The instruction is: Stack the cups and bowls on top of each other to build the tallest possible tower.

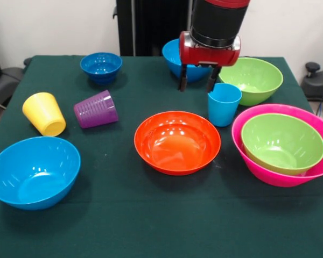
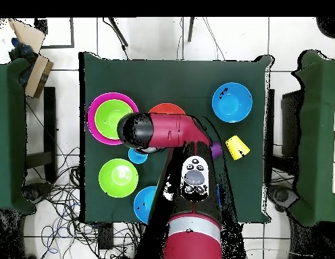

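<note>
Green cloth covers the table (image 1: 151, 226). Light blue cup (image 1: 224, 104) stands upright, mouth up, just beside the orange bowl (image 1: 177, 142) on the side toward the pink bowl (image 1: 290, 172). Gripper (image 1: 198, 79) hangs above the cup, offset toward the orange bowl's side, fingers (image 1: 182, 80) apart and empty. Long axis vertical: judged approach is straight down.

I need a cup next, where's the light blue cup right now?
Front view: the light blue cup stands upright right of centre, between the orange bowl and pink bowl, just below the open gripper.

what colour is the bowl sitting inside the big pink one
Lime green, nested in the pink bowl; the front view shows it best.
</note>
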Motion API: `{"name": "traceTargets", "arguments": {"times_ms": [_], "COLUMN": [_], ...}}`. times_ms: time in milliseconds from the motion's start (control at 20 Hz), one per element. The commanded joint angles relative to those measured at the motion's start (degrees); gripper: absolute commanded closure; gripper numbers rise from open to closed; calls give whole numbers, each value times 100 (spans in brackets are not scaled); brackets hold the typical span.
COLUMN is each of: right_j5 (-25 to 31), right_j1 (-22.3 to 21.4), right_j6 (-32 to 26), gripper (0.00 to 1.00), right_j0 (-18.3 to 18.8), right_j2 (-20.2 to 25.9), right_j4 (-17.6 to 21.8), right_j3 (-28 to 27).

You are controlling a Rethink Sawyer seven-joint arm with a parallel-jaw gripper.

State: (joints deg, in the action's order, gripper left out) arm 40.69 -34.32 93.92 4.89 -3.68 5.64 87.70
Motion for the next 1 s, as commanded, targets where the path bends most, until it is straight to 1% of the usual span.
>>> {"name": "traceTargets", "arguments": {"times_ms": [50, 300, 450, 700, 850, 1000], "right_j5": [806, 914, 917, 948, 1034, 1071], "right_j1": [431, 468, 520, 533, 594, 603], "right_j6": [-914, -1263, -1633, -1632, -1914, -1942], "gripper": [0, 0, 0, 0, 0, 0], "right_j0": [173, 282, 393, 485, 561, 624], "right_j2": [586, 824, 1059, 1255, 1467, 1624], "right_j4": [693, 920, 1161, 1361, 1574, 1710], "right_j3": [-468, -545, -590, -621, -743, -775]}}
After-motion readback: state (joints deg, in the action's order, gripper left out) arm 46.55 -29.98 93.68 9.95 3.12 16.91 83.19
